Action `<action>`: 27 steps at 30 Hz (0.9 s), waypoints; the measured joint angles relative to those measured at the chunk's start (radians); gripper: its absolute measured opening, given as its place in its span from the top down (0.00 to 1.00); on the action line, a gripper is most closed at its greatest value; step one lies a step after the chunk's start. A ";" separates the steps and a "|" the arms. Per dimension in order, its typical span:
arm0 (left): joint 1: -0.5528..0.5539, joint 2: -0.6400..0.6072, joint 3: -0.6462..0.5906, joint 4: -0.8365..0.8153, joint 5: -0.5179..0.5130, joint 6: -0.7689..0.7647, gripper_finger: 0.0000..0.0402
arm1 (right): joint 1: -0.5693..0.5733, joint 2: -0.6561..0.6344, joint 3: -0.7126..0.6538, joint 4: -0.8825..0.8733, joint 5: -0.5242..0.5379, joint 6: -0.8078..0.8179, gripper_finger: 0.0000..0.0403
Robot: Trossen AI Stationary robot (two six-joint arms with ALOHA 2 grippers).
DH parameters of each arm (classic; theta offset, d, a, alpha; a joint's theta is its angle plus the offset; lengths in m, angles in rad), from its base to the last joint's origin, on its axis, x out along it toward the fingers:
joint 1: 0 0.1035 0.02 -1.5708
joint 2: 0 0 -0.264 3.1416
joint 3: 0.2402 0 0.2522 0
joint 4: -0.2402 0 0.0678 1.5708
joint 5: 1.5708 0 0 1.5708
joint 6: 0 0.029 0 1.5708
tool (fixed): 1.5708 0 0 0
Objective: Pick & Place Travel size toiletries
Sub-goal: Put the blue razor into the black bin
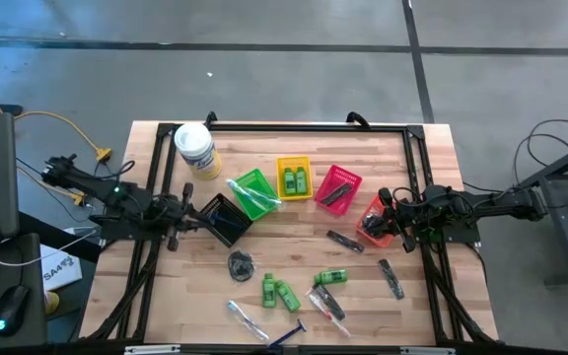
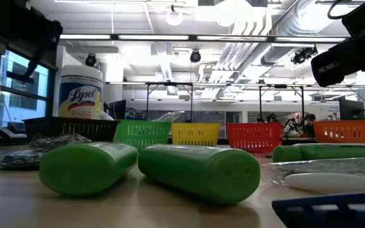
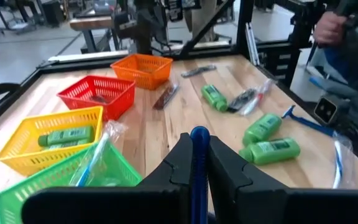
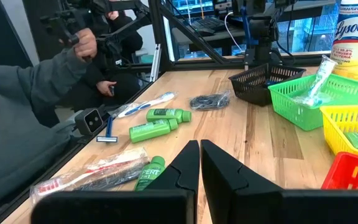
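Wooden-topped counter (image 1: 294,258) carrying a row of small plastic mesh baskets and scattered travel toiletries.

Baskets, across the middle: black basket (image 1: 224,218), green basket (image 1: 252,193), yellow basket (image 1: 295,177), red basket (image 1: 336,188), orange basket (image 1: 375,222). White wipes tub with yellow label (image 1: 195,150) standing upright near the far left corner.

Already sitting in baskets: two bright green mini bottles (image 1: 296,179) in the yellow basket; a clear-wrapped slim item (image 1: 255,196) lying across the green basket; a dark comb (image 1: 335,195) in the red basket.

Lying loose on the counter: a dark coiled bundle (image 1: 241,263); a pair of green bottles (image 1: 279,292) touching side by side; a single green bottle (image 1: 331,278) near them; black combs (image 1: 345,242) and (image 1: 391,278); a wrapped red-and-white toothbrush (image 1: 327,305); a clear-wrapped blue-and-white toothbrush; a blue-handled razor (image 1: 289,335) at the near edge.

Left gripper (image 1: 197,211) hanging at the black basket, fingers pinching a slim blue-tipped handle (image 3: 199,163) standing upright between them.

Right gripper (image 1: 387,211) hanging over the orange basket, fingers pressed together, carrying nothing.

A person in dark sleeves (image 4: 55,68) sitting beyond the counter's near edge.
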 joint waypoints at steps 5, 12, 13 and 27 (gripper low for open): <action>0.000 -0.033 -0.049 0.000 -0.004 0.044 0.96 | 0.000 0.000 0.000 0.000 0.000 0.000 0.98; 0.000 -0.079 -0.061 -0.042 -0.008 0.041 0.96 | 0.000 0.000 0.000 -0.004 0.000 0.000 0.98; 0.000 -0.088 -0.061 -0.042 -0.008 0.043 0.96 | 0.000 0.000 0.001 -0.006 0.000 0.000 0.98; 0.000 0.256 0.218 -0.089 -0.212 0.130 0.96 | 0.000 0.000 0.002 -0.012 0.001 0.002 0.98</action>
